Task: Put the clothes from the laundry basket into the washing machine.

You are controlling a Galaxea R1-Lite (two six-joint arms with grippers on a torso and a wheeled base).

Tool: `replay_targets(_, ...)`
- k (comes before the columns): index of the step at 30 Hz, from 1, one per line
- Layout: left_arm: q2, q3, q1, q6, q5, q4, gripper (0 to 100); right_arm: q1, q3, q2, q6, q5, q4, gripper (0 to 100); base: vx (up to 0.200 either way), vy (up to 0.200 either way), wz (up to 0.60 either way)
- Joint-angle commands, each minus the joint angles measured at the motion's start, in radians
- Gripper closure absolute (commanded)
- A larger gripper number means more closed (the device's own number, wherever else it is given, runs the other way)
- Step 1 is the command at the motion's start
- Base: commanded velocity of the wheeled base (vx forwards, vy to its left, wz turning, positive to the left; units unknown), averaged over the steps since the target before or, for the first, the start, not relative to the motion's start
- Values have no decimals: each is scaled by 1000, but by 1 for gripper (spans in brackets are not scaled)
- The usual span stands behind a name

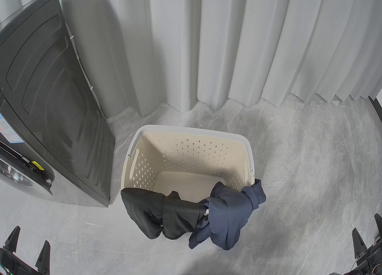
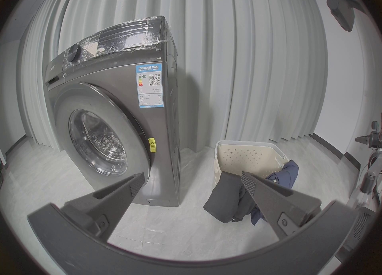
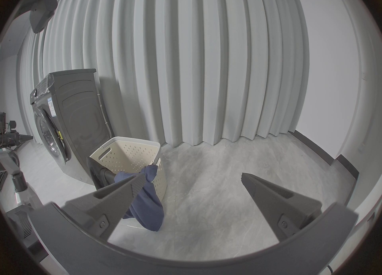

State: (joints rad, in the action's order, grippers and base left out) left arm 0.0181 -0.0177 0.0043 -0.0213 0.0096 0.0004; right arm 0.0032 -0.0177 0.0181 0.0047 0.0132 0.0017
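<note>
Grey and blue clothes (image 1: 167,212) drape the laundry basket (image 1: 191,130); left tool (image 1: 28,244) and right tool (image 1: 367,228) gape empty, so grasping seems next.

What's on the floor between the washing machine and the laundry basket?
Nothing. The left wrist view shows only a strip of bare grey floor between the washing machine and the laundry basket. The head view shows the same.

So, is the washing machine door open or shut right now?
Open: the washing machine door stands ajar, with a gap showing between its rim and the machine.
</note>
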Motion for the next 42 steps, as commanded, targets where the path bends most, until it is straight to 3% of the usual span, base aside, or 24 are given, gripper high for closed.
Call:
replay_targets(1,-13,18,0,-2,0,0,0,0,18,-18,0,-1,0,0,0,0,0)
replay_targets(17,-13,18,0,0,1,0,0,0,18,-18,0,-1,0,0,0,-38,0)
replay_targets(26,-13,18,0,-2,1,0,0,0,18,-18,0,-1,0,0,200,0,0)
replay_targets(35,-13,18,0,-2,1,0,0,0,18,-18,0,-1,0,0,0,0,0)
replay_targets(42,-13,18,0,-3,1,0,0,0,18,-18,1,-1,0,0,171,0,0)
